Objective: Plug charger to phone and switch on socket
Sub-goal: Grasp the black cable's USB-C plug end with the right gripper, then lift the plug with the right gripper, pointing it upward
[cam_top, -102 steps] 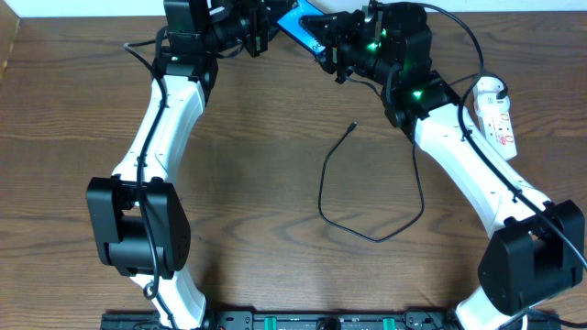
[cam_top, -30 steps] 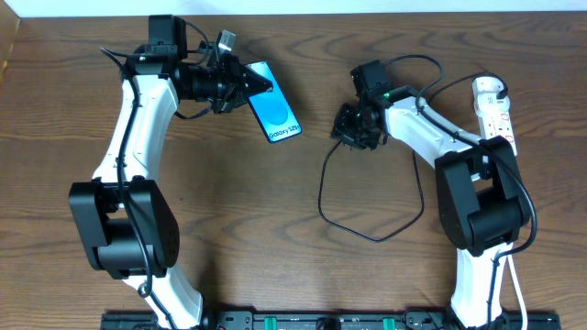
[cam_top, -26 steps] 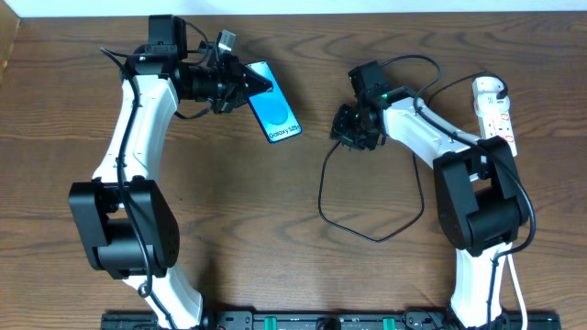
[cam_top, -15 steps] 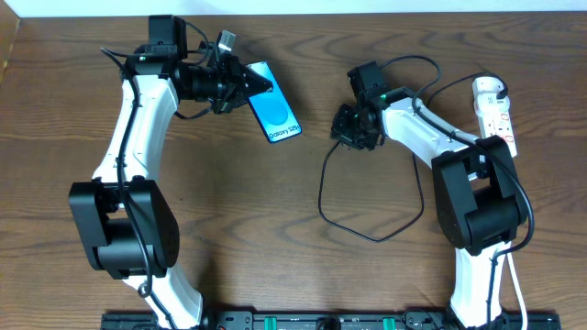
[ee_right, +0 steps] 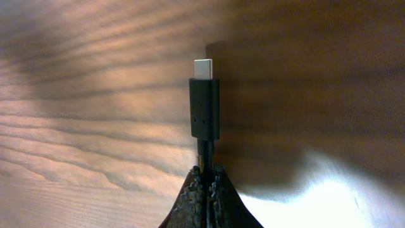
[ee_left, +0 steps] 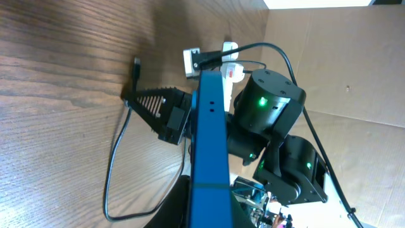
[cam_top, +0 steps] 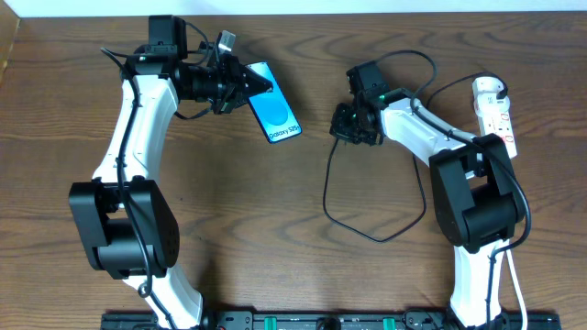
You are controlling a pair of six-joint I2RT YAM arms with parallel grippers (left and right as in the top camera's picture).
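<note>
I read the left gripper [cam_top: 249, 87] as closed on the phone [cam_top: 276, 115], gripping it at its far-left end. The phone sits left of centre at the far side of the table [cam_top: 248, 211], with its light blue screen facing the overhead camera and the "Galaxy S25+" text at its near-right end. In the left wrist view the phone [ee_left: 209, 139] appears edge-on as a blue band running between the fingers; I cannot tell whether it touches the wood. The right gripper [cam_top: 354, 128] is right of the phone and apart from it, at about the same depth. Its jaws are pinched narrow on the charger [cam_top: 367, 231] — the right wrist view shows the fingertips [ee_right: 190, 190] meeting on the cable just behind the connector [ee_right: 204, 109], whose metal tip points away from them over the wood. From the grip the black cable drops toward the near side in a wide loop and runs back up on the right. The socket [cam_top: 496, 117] lies at the far right edge of the table — well apart from the right gripper, with the white plug at its far end.
</note>
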